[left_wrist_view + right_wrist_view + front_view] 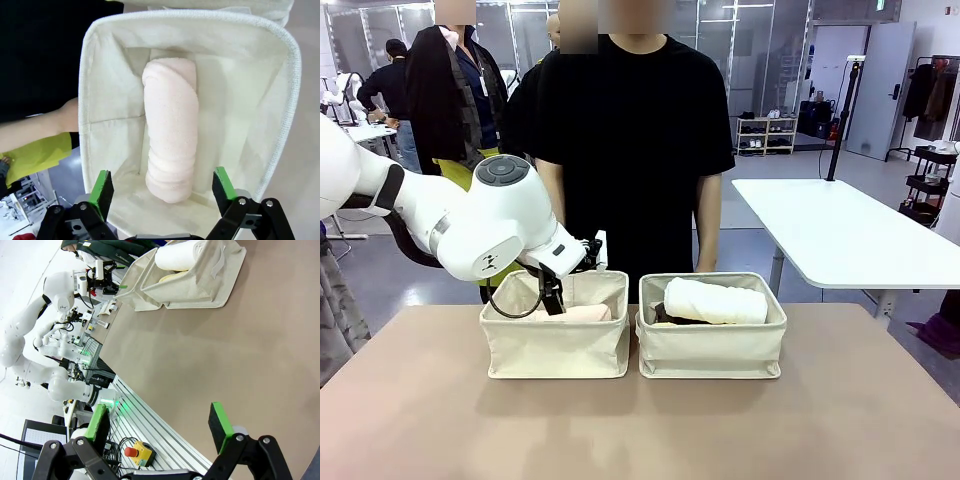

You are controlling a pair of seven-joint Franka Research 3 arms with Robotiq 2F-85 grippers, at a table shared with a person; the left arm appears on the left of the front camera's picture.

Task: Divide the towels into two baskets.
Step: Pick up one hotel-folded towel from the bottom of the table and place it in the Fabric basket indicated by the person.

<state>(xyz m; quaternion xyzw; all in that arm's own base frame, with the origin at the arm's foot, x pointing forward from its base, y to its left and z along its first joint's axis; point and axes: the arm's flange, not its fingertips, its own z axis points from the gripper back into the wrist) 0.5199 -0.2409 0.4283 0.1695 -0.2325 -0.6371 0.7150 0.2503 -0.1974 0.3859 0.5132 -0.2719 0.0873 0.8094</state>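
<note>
Left wrist view: left fingers point(163, 187) spread wide above cream towel point(170, 132) inside left basket point(285, 115); right wrist view: right fingers point(162, 422) spread over bare table point(240, 340).

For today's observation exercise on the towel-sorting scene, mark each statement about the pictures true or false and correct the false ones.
1. The left gripper is open above a cream towel lying in the left basket. True.
2. The white towel lies on the table between the baskets. False: it lies in the right basket, on top of a dark towel.
3. The right gripper holds a towel. False: it is open and empty over the bare table.
4. The two baskets stand side by side. True.
5. The person's hand is beside the left basket's outer wall. True.
</note>
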